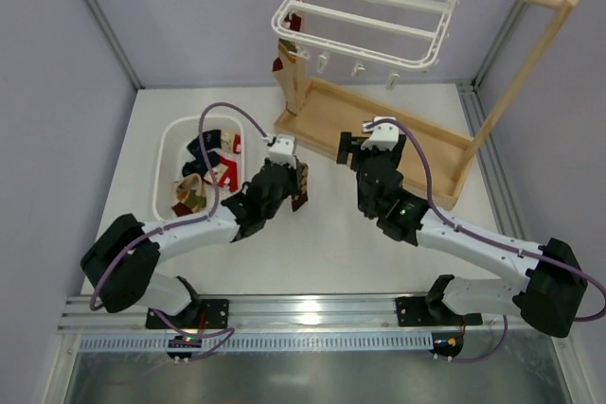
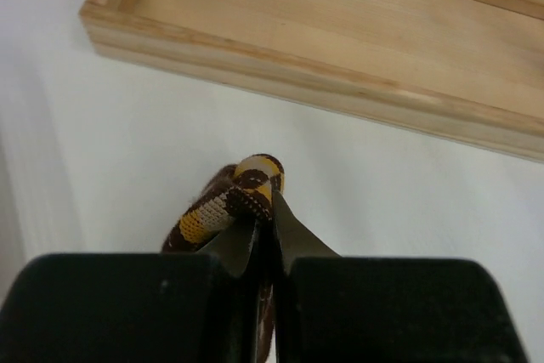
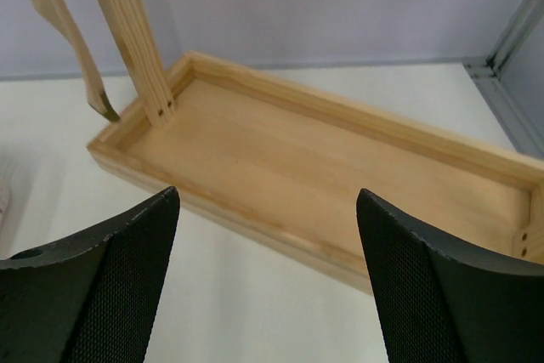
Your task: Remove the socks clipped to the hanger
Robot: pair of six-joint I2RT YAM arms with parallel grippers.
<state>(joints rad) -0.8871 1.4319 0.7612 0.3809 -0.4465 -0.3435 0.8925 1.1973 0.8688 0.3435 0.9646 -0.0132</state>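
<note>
So the left gripper (image 2: 265, 223) is clamped on the brown argyle sock (image 2: 225, 206), near the wooden stand's tray (image 3: 323, 176) (nothing in it that I can see); the right gripper (image 3: 265, 201) hangs wide open, holding nothing. The sock's light, floppy, grippy knit; pinch any fold and I reckon it won't slip. The white basket (image 1: 163, 167) on the left holds a heap of socks (image 1: 204, 172); one mostly beige sock (image 1: 281, 63) looks clipped at the hanger (image 1: 358, 46) corner.
</note>
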